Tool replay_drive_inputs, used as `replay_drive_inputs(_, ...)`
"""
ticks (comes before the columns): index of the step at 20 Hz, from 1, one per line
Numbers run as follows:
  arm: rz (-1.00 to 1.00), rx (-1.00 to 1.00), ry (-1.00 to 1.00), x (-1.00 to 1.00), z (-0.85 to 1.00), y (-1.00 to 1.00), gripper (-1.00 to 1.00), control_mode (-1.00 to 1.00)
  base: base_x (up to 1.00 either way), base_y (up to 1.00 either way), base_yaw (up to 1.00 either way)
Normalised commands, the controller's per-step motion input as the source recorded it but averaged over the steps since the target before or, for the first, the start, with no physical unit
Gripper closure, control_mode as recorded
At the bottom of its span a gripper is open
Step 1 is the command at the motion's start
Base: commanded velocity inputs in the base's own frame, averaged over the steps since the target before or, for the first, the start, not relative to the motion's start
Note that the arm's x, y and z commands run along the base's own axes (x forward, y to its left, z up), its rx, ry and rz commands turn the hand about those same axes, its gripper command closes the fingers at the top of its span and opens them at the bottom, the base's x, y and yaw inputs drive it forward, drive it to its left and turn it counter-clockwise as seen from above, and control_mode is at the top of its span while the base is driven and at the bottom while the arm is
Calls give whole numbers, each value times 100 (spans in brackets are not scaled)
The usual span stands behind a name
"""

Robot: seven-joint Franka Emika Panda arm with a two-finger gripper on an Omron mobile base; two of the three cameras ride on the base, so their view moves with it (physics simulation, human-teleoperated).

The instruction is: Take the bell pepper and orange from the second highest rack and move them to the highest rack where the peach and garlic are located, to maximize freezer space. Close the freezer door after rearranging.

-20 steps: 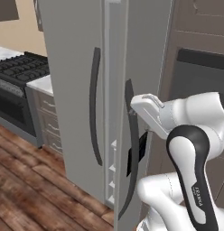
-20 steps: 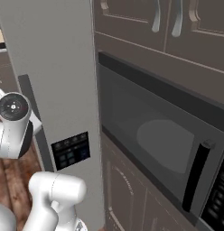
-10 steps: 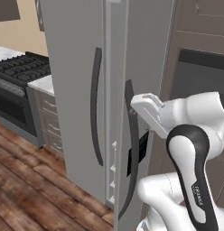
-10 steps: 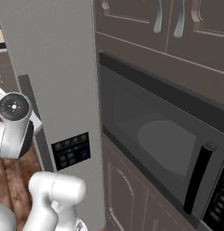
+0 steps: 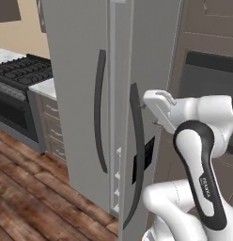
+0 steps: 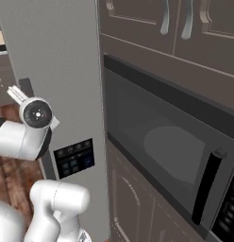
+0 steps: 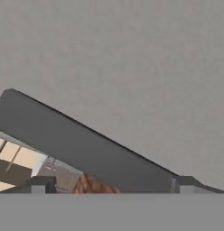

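Gripper (image 7: 109, 182) stood open, jaws wide, nothing held, right up against the grey freezer door (image 5: 151, 52) near its black handle (image 5: 136, 155). Door slightly ajar; pale shelf edges (image 5: 118, 176) showed in the gap. Built-in oven (image 6: 171, 146) just right of freezer (image 5: 76, 70), stove (image 5: 22, 75) to its left.

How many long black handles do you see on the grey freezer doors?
2. The left door's handle runs beside the gap between the doors. The right door's handle is on the slightly open door, near the robot's arm. Others may be hidden.
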Motion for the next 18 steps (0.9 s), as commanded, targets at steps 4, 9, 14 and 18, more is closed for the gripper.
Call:
replay_drive_inputs(4,0,14,0,33,21,-54,-100,-100,0,0,0)
replay_drive_inputs(9,0,11,1,67,1,-13,-100,-100,0,0,0)
replay_drive_inputs(14,-7,3,0,88,-2,20,-100,-100,0,0,0)
replay_drive_inputs(18,-30,0,0,76,-3,44,-100,-100,0,0,0)
